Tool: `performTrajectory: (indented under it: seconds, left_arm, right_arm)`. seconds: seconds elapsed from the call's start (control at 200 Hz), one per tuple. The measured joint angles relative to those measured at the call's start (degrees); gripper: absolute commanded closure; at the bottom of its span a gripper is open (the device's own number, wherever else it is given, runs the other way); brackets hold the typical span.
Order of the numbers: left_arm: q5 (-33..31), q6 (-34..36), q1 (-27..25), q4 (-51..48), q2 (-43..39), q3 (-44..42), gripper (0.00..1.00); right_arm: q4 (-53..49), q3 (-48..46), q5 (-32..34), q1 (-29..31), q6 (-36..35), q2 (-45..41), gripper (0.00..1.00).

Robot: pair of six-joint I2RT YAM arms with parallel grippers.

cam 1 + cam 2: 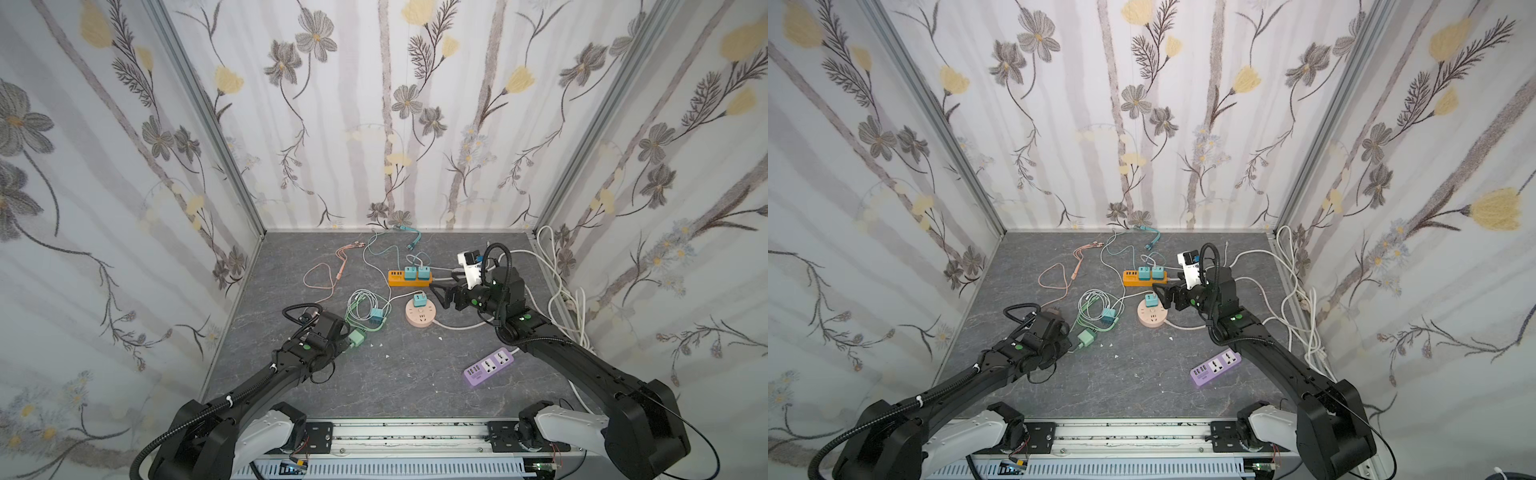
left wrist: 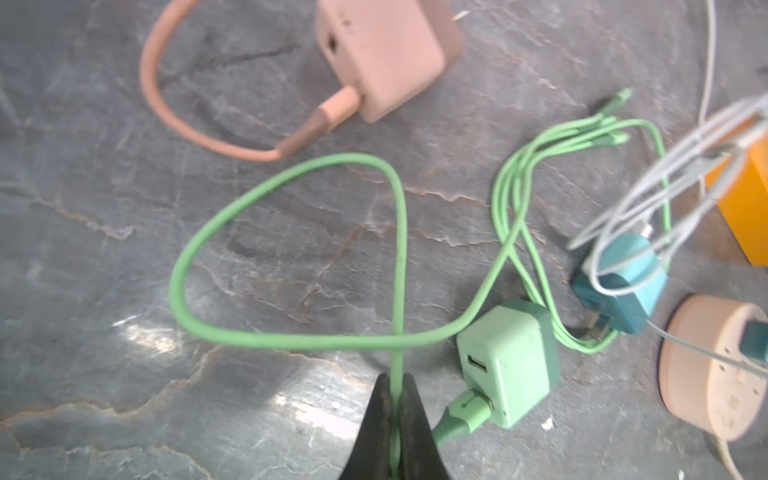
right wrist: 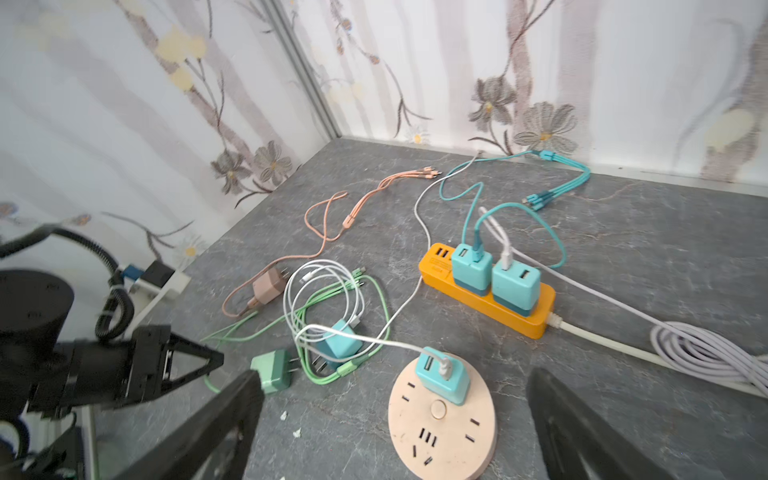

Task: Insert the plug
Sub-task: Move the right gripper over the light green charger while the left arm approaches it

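While pinching green cable (image 2: 400,257) tight in left gripper (image 2: 397,382), leaving green plug (image 2: 507,365) lying flat, pointing prongs lengthwise toward loose teal charger (image 2: 623,282); holding right gripper (image 3: 392,374) spread wide

Six chargers (image 3: 515,284), three power strips (image 3: 540,318)

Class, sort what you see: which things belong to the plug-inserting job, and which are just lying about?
In the job: left gripper, shut on the green cable; green charger; possibly round pink socket or purple power strip.
Lying about: pink charger, loose teal charger, orange power strip.
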Motion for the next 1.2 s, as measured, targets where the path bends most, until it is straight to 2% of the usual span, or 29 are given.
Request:
performTrajectory:
  seconds: [0.185, 0.33, 0.56, 0.665, 0.794, 0.919, 1.014, 1.199]
  left_arm:
    - [8.3, 12.0, 0.0, -5.5, -0.1, 6.5, 1.0]
    - [16.3, 17.9, -0.1, -6.9, -0.2, 8.2, 1.0]
    - [26.3, 17.3, -3.0, -4.0, -1.2, 1.9, 1.0]
    - [26.2, 15.0, -1.2, -5.5, -5.2, -0.7, 1.0]
    - [22.8, 12.1, 2.3, -9.2, -8.4, -3.5, 0.99]
    - [21.6, 10.1, 3.0, -10.1, -7.7, -4.2, 0.99]
    - [19.9, 9.4, 3.3, -10.0, -7.0, -4.3, 0.97]
    - [18.4, 6.1, 3.4, -8.6, -9.3, -7.0, 0.95]
  right_arm:
    - [-2.1, 0.7, -6.8, 5.8, -14.6, 3.1, 0.02]
    - [-8.2, 4.2, -9.1, 10.6, -26.8, 7.1, 0.02]
    - [-21.4, 10.4, -8.0, 18.0, -45.0, 14.7, 0.03]
    - [-26.9, 14.0, -6.1, 21.8, -52.2, 19.2, 0.05]
    - [-33.9, 20.9, -3.1, 24.5, -59.2, 25.9, 0.09]
    - [-39.5, 27.8, -0.6, 27.4, -64.0, 31.8, 0.11]
    - [-41.9, 29.9, 1.2, 29.7, -64.6, 34.3, 0.11]
    - [-42.6, 31.1, 7.1, 34.5, -57.6, 37.9, 0.15]
